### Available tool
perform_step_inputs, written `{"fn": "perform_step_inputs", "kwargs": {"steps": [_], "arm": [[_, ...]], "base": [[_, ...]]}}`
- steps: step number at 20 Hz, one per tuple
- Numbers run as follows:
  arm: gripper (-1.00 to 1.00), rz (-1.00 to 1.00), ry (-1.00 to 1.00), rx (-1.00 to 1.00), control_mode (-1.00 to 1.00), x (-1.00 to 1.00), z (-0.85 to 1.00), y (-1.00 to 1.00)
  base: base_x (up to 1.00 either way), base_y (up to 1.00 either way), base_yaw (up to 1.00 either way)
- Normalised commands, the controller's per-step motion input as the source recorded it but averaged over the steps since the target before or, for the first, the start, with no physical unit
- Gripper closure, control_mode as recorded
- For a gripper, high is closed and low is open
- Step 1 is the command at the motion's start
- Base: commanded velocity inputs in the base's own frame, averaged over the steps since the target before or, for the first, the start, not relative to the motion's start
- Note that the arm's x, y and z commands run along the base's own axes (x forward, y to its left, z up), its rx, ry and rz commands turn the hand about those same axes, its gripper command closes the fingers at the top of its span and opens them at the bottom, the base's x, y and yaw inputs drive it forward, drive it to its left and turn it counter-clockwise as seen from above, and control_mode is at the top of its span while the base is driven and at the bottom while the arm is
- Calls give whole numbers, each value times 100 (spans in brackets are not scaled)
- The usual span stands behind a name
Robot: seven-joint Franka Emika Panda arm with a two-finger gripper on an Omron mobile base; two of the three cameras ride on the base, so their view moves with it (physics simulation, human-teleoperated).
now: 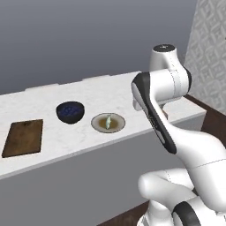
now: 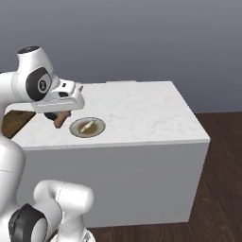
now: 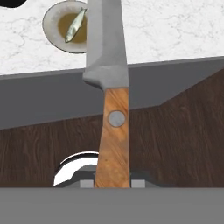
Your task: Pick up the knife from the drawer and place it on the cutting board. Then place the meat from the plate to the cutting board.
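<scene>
Claw (image 3: pixel 113 183) clamped on the knife (image 3: pixel 112 131) at its wooden handle, blade pointing past the counter's (image 2: pixel 142 113) front edge toward a pale dish (image 3: pixel 54 26) holding a small fish (image 3: pixel 75 25). Arm bent above the counter's near edge. Further left lie a dark blue bowl (image 1: pixel 70 111) and the cutting board (image 1: pixel 23 137), with bare marble between.

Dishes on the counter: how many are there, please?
2. A dark blue bowl stands right of the cutting board; a pale plate holding a small fish lies right of that bowl. Others may be hidden behind the arm.
</scene>
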Motion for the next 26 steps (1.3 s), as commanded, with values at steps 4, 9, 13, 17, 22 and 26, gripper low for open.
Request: {"fn": "perform_step_inputs", "kwargs": {"steps": [4,9,13,17,22,26], "arm": [[100,0,0,0,100,0,0,0],[100,0,0,0,100,0,0,0],[100,0,0,0,100,0,0,0],[100,0,0,0,100,0,0,0],[100,0,0,0,100,0,0,0],[100,0,0,0,100,0,0,0]], "base": [[24,61,0],[31,60,7],[21,55,16],[8,54,22],[14,42,27],[23,26,23]]}}
